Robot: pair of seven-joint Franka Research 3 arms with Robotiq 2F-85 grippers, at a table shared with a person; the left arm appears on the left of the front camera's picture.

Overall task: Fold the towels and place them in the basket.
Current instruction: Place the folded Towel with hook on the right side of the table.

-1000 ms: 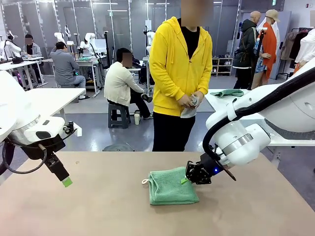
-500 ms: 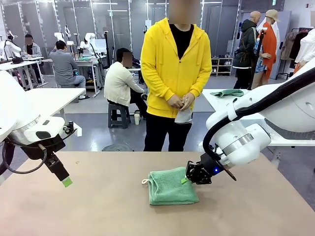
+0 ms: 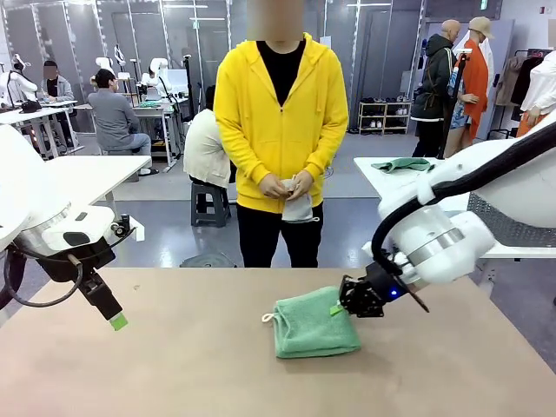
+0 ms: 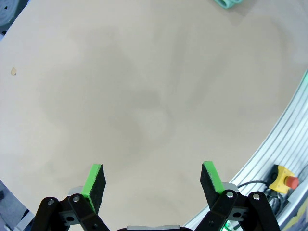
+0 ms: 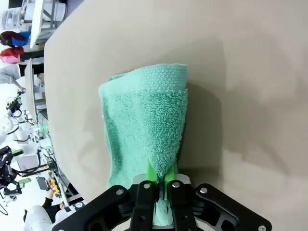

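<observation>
Right of centre over the worktop (image 3: pixel 174 365), roughly midway between the near and far edges: green towel (image 3: pixel 313 326), folded into a compact pad, white loop (image 3: pixel 269 319) at its left edge.

Right fingers (image 5: pixel 151 173) are clenched on the towel's far right corner. The wrist view shows a ridge of terry pinched between the pads, with the rest of the towel hanging from the grip.

Left fingers (image 4: pixel 94 180) are released and spread wide, hovering over bare worktop near the left edge, well apart from the towel.

Person at the far edge holds the cream-white towel (image 3: pixel 300 208) in both hands (image 3: pixel 282 185), off the worktop.

My read: the fold on the green one looks done, and the step in hand is moving it to the basket.

How to do it well:
- The pinch sits on one corner. Can't tell if it catches every layer. Lifting further from there would likely let the lower layers hang and the fold open.
- Safer to re-grip deeper across the folded edge so all layers are clamped.
- Or bring the left fingers to the loop-side edge and carry it two-handed, level.
- Lift slowly and watch for sag. If a layer drops, set it down and re-pinch.
- Watch that the loop doesn't snag on the basket mesh.
</observation>
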